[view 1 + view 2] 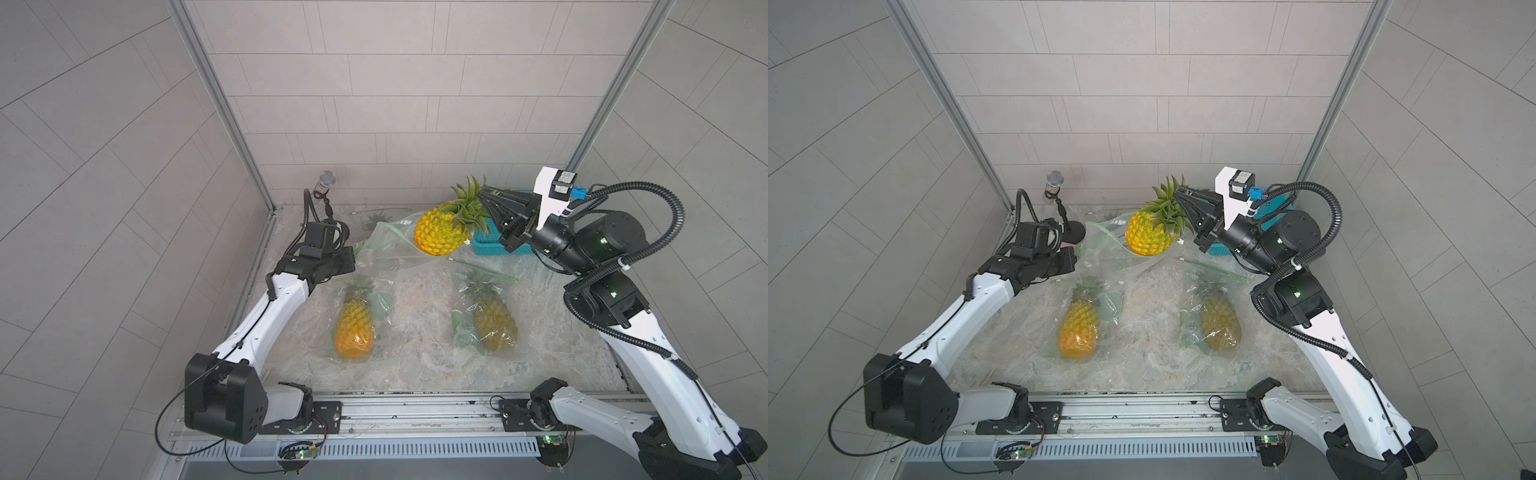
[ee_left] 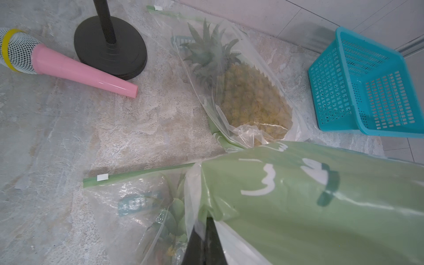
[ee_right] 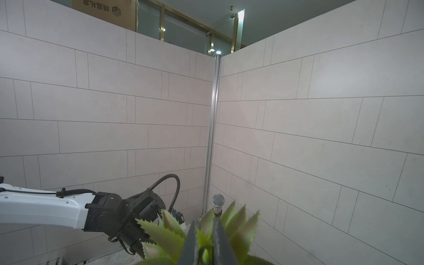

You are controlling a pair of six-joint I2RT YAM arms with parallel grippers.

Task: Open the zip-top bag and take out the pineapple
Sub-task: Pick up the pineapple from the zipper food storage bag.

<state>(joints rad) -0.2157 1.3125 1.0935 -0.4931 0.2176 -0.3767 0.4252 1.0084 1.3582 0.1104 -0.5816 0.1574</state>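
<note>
A yellow pineapple (image 1: 438, 232) (image 1: 1148, 235) hangs in the air over the back of the table, outside any bag. My right gripper (image 1: 484, 193) (image 1: 1179, 192) (image 3: 204, 223) is shut on its green crown (image 3: 160, 234). Under and left of it lies the slack zip-top bag (image 1: 386, 245) (image 1: 1104, 245), clear with a green panel (image 2: 298, 195). My left gripper (image 1: 353, 257) (image 1: 1073, 262) (image 2: 210, 220) is shut on a fold of that bag, at table level.
Three more pineapples lie sealed in bags (image 1: 353, 324) (image 1: 492, 320) on the marbled table (image 1: 415, 353). A blue basket (image 1: 486, 245) (image 2: 362, 87) stands at the back right, under the right wrist. A microphone stand (image 1: 326, 183) (image 2: 110, 48) and a pink toy microphone (image 2: 68, 66) are at the back left.
</note>
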